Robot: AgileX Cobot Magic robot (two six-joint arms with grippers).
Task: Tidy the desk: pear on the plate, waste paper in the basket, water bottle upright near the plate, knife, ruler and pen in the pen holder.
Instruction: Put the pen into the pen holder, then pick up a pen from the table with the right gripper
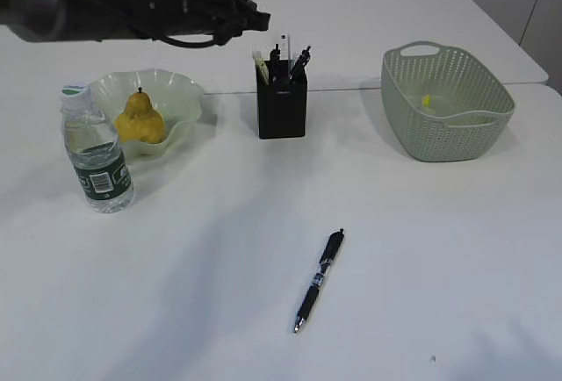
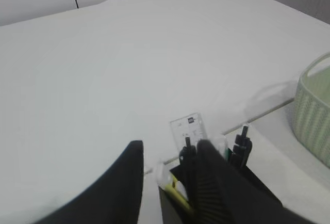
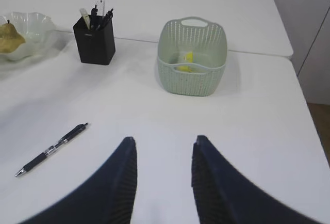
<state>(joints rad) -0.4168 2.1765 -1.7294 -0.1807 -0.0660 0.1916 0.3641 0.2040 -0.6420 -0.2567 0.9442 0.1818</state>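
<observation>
A black pen point(image 1: 319, 280) lies loose on the white table near the front, also in the right wrist view point(image 3: 51, 149). The black pen holder point(image 1: 281, 109) holds a clear ruler point(image 2: 190, 131), a yellow-handled knife point(image 2: 178, 190) and other pens. My left gripper point(image 1: 255, 19) hovers above and to the left of the holder, open and empty point(image 2: 170, 146). The yellow pear point(image 1: 140, 119) sits on the pale green plate point(image 1: 180, 91). Beside the plate the water bottle point(image 1: 97, 157) stands upright. Yellow waste paper point(image 1: 428, 100) lies in the green basket point(image 1: 448, 109). My right gripper point(image 3: 165, 140) is open over bare table.
The table is two white tops joined by a seam behind the holder. The basket point(image 3: 192, 59) stands at the right, the plate point(image 3: 26, 33) at the far left. A wall and a floor strip show beyond the table's right edge.
</observation>
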